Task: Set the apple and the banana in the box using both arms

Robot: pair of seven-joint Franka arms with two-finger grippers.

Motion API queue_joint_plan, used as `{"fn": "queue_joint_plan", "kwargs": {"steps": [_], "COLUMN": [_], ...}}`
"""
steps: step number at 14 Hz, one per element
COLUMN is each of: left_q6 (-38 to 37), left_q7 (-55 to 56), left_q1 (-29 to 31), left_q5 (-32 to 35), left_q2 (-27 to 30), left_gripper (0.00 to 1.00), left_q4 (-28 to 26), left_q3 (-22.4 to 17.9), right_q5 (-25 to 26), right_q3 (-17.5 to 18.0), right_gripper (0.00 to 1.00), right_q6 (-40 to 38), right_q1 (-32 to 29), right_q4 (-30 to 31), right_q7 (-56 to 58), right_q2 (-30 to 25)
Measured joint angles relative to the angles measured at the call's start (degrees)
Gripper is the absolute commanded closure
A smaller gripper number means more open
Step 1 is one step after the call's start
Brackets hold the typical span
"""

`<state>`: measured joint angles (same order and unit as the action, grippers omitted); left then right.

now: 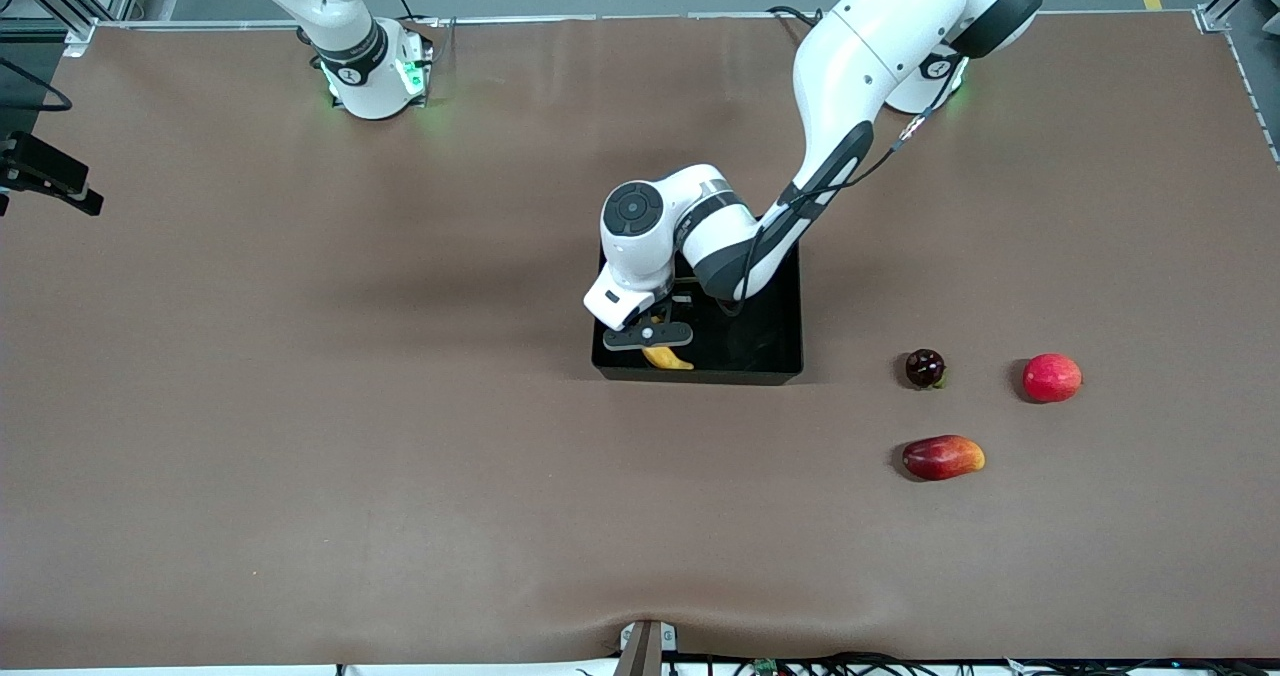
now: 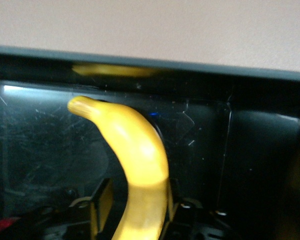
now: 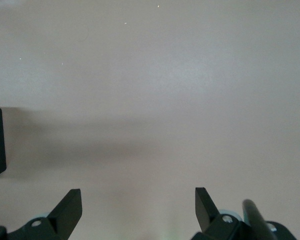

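Note:
The yellow banana point(image 1: 668, 358) lies in the black box point(image 1: 770, 356), at the corner nearest the front camera and the right arm's end. My left gripper point(image 1: 650, 334) is low in the box, its jaws either side of the banana point(image 2: 140, 165). One finger point(image 2: 102, 200) stands a little apart from it, so the gripper is open. The apple is not clearly in view; only a small red patch point(image 2: 0, 227) shows in the left wrist view. My right gripper point(image 3: 138, 205) is open and empty over bare table, at the left edge of the front view.
Three fruits lie toward the left arm's end: a dark maroon round fruit point(image 1: 925, 368), a pinkish-red round fruit point(image 1: 1052, 377) and an elongated red-orange fruit point(image 1: 943, 457). The left arm's forearm point(image 1: 740, 246) covers much of the box.

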<state>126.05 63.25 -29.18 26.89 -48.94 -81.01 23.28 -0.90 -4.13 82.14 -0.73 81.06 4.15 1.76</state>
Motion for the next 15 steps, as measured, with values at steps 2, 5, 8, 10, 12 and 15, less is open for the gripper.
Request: {"fn": "queue_joint_plan", "kwargs": {"steps": [2, 5, 8, 10, 12, 15], "left_q6": [-0.01, -1.17, -6.36, -11.12, -16.64, -19.93], "left_q7": [-0.45, -1.21, -4.47, -5.75, -8.92, -14.49], "left_q1": [0.31, 3.13, 7.54, 10.49, 13.19, 18.42], "left_q5": [0.42, 0.61, 0.58, 0.45, 0.43, -0.66], "left_q2": [0.36, 3.58, 10.49, 15.34, 19.6, 25.11], "left_gripper": [0.0, 0.0, 0.0, 0.0, 0.0, 0.0], "left_q4": [0.92, 1.96, 2.43, 2.46, 2.44, 2.31], "left_q3": [-0.11, -0.27, -0.14, -0.02, 0.02, 0.05], "right_q5": [0.0, 0.0, 0.0, 0.0, 0.0, 0.0], "right_q3": [0.0, -0.06, -0.15, -0.15, -0.14, -0.11], "right_gripper": [0.0, 0.0, 0.0, 0.0, 0.0, 0.0], "right_q6": [0.04, 0.08, 0.56, 1.05, 1.41, 1.53], "right_q1": [0.0, -0.03, -0.12, -0.14, -0.14, -0.14], "right_q4": [0.0, 0.0, 0.0, 0.0, 0.0, 0.03], "right_q7": [0.0, -0.01, -0.01, -0.01, -0.01, -0.01], "right_q2": [0.0, 0.0, 0.04, 0.09, 0.21, 0.51]}}
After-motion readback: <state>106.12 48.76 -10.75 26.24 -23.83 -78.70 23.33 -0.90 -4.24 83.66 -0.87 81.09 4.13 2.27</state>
